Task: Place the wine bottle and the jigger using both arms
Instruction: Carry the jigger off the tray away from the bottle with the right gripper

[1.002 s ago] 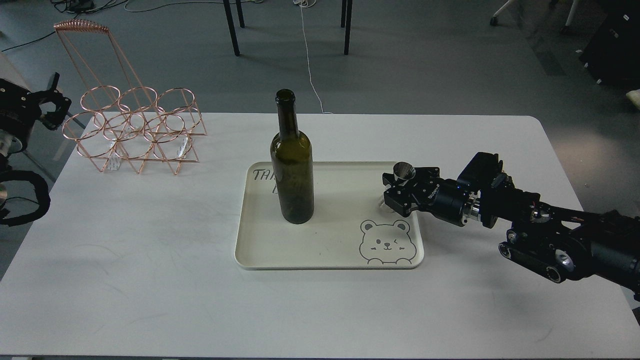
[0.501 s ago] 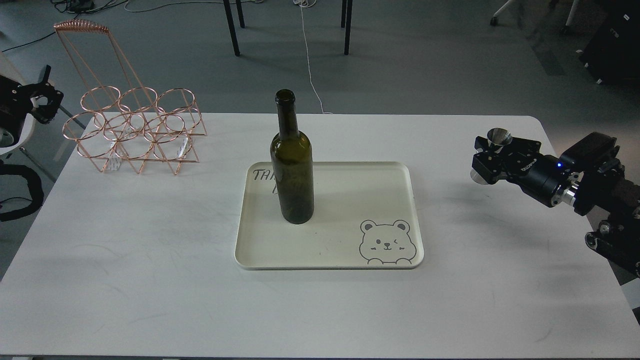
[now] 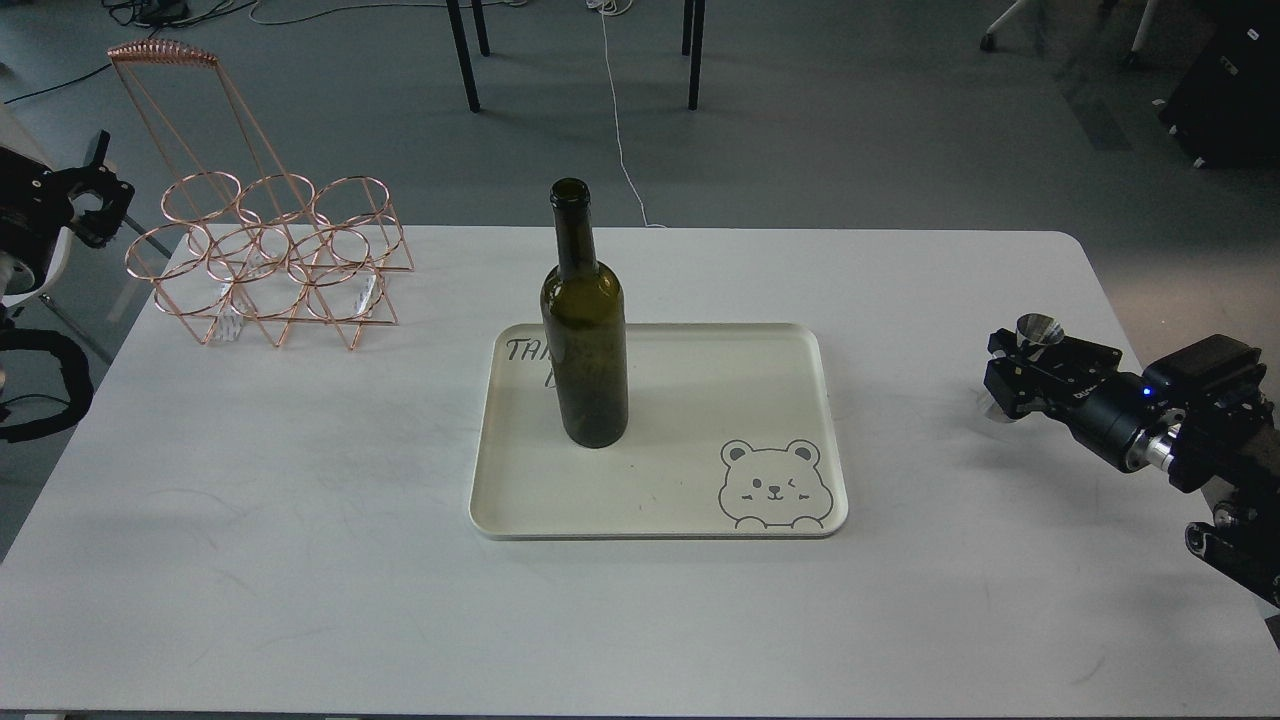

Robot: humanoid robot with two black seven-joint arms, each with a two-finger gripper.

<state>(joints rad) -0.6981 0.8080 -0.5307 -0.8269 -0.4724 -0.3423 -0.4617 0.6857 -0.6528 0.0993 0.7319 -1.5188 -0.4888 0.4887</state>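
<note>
Out at the right edge of the table [image 3: 300,560], right gripper [image 3: 1015,375] clamped on the jigger [image 3: 1036,338] at its waist, upper cone poking above the black fingers, lower cone just showing beneath, low over the white top. Well apart from it, wine bottle [image 3: 585,320] upright in the rear-left part of the cream tray [image 3: 660,500], partly covering the handwriting, bear drawing in the opposite corner. Far left, beyond the table edge, left gripper [image 3: 95,200] small and dark beside the copper wire rack [image 3: 265,260]; wide open. Risks from here, as a judgement only: a narrow steel waist between hard fingers, so a twist or slip on release quite possible, and a tip-over if let go tilted or too high. So near the table edge, a toppled jigger likely to roll off. For the bottle, tall and narrow-based: any sideways brush on the neck enough to rock it, and smooth glass liable to slide in a loose grasp. Rack close to the left arm's route as well, wire hoops easy to snag.
</note>
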